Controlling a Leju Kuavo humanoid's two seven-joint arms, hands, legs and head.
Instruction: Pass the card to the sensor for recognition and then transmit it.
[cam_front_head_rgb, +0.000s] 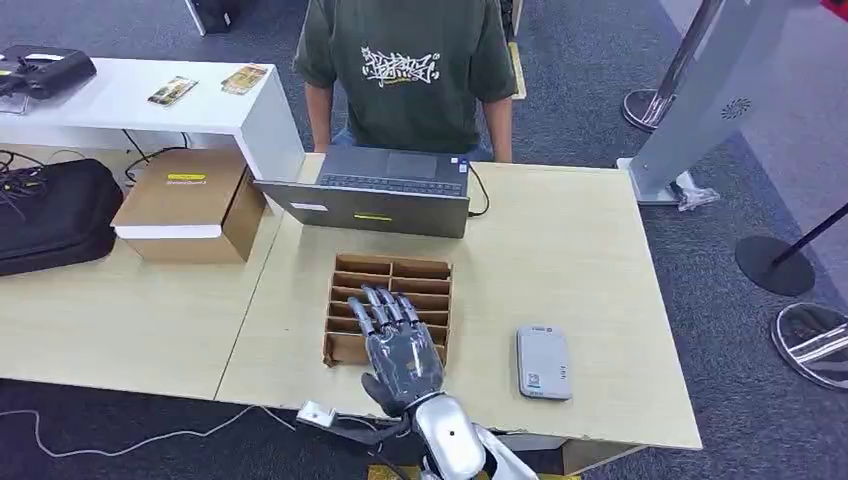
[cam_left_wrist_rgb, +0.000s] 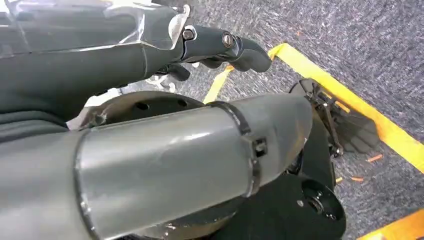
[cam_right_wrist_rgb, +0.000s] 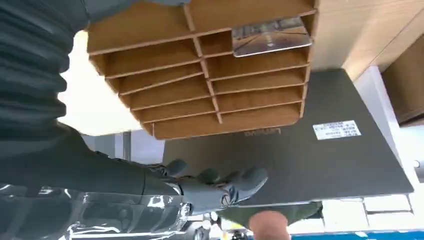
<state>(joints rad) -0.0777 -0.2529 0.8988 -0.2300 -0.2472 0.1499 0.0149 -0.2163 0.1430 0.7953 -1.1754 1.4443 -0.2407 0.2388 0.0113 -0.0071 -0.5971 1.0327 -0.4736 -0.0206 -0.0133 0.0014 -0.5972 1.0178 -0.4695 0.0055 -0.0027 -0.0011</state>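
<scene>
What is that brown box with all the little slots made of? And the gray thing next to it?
The slotted box looks like plain brown cardboard: matte, with thin flat dividers and raw cut edges. The gray sensor looks like smooth molded plastic, with rounded corners and a slight sheen, though metal can't be ruled out.

The head view looks forward and down from high on the robot, taking in the whole table (cam_front_head_rgb: 600, 260), with the cardboard organizer (cam_front_head_rgb: 390, 275) at centre frame. The right wrist view sits close behind the right hand (cam_right_wrist_rgb: 220, 190), turned over, facing the same organizer (cam_right_wrist_rgb: 200, 75) and laptop (cam_right_wrist_rgb: 310, 160). The left wrist view points down at the carpet (cam_left_wrist_rgb: 350, 45).
</scene>
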